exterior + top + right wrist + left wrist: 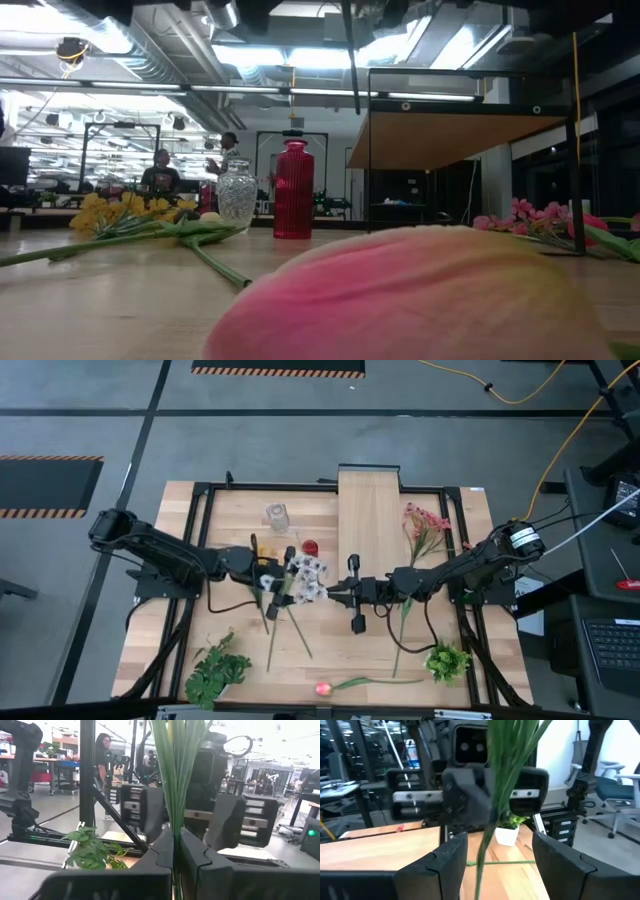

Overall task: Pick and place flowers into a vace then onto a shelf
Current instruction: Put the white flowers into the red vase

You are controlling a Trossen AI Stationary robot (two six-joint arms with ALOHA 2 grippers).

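Right end effector (175, 855) clenched on white-flower stems (176, 775); left end effector (492, 865) released around them.

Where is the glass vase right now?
In the high view the vase stands on the table's far side, left of the shelf and up-left of the small red cylinder, apart from both grippers.

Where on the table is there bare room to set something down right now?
Free: the shelf top, the left strip between the table edge and the left gripper, and the front middle between the loose stems and the tulip. Crowded: the centre, where both grippers meet around the white flowers.
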